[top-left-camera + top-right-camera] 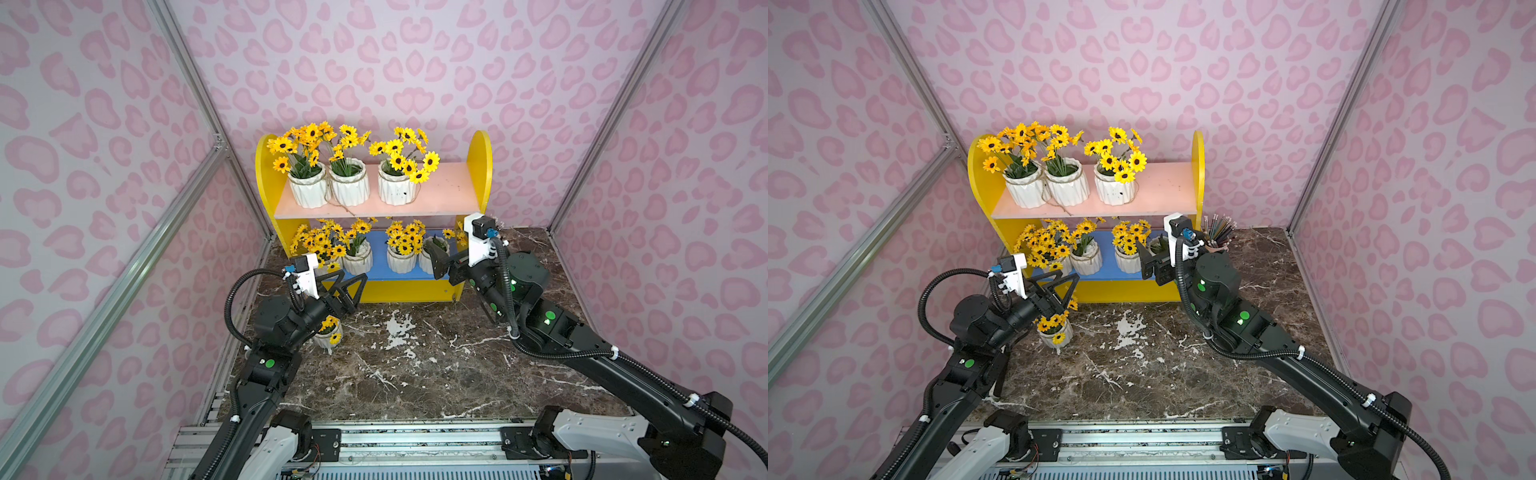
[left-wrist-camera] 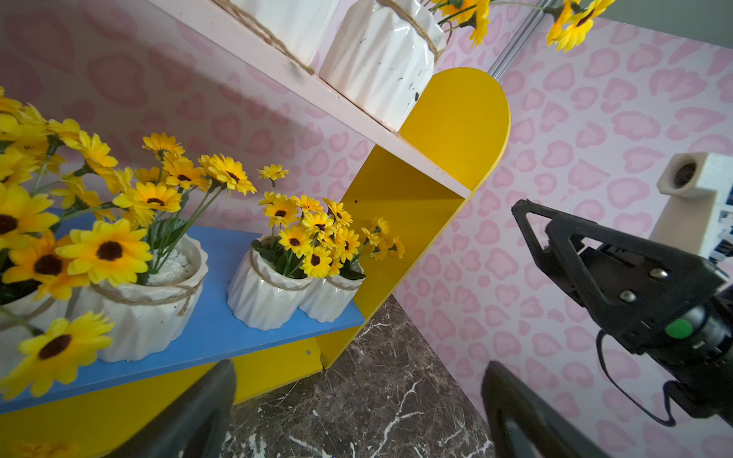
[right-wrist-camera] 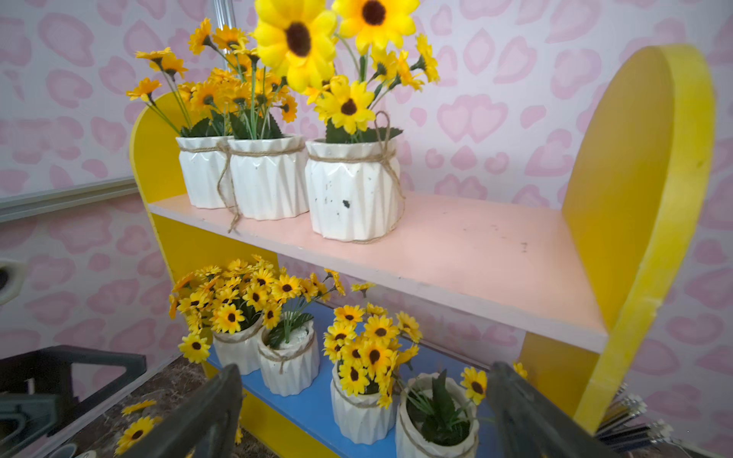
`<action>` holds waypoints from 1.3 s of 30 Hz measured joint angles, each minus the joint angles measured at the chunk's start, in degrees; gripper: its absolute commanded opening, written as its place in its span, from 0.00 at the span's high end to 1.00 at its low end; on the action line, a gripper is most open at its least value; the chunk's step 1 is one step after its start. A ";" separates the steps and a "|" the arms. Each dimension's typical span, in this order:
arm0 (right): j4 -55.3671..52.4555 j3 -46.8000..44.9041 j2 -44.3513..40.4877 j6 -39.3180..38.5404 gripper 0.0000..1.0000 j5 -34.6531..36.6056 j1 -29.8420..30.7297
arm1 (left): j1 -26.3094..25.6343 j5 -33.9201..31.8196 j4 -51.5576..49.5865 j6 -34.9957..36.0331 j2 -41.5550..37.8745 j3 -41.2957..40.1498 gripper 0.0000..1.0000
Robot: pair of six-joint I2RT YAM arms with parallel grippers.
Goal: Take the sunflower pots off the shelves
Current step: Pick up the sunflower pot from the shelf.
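Sunflower pots [image 1: 397, 189] line the shelves [image 1: 453, 191], three above, four below.

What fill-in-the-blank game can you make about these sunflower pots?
1. The pink board holds ___ pots.
2. The blue board holds ___ pots.
3. One pot stands on the table beside the robot's ___ arm.
Missing words: three, four, left.

Staged robot test cell, lab-type. Pink heart-print wall panels [image 1: 415, 62] in aluminium framing [image 1: 112, 295] enclose a marble-look tabletop [image 1: 415, 374]. Robot arms [image 1: 623, 374] mounted on metal rail [image 1: 415, 436] at 6 o'clock; toy-coloured shelves [image 1: 480, 166] as prop at 12 o'clock.
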 measured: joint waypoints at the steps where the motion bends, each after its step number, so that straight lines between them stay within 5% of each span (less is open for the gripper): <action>1: -0.35 1.68 1.25 -0.02 0.01 -0.46 -0.33 | 0.00 -0.13 0.00 -0.04 -0.48 0.11 0.02; 16: -3.45 28.92 24.81 -3.65 0.01 -7.85 -4.68 | 0.00 -2.05 -1.03 -0.17 -1.07 2.45 0.03; 39: -2.43 43.25 37.92 -2.34 0.01 -13.66 -7.87 | 0.04 -3.10 -3.65 0.46 -3.89 3.10 0.03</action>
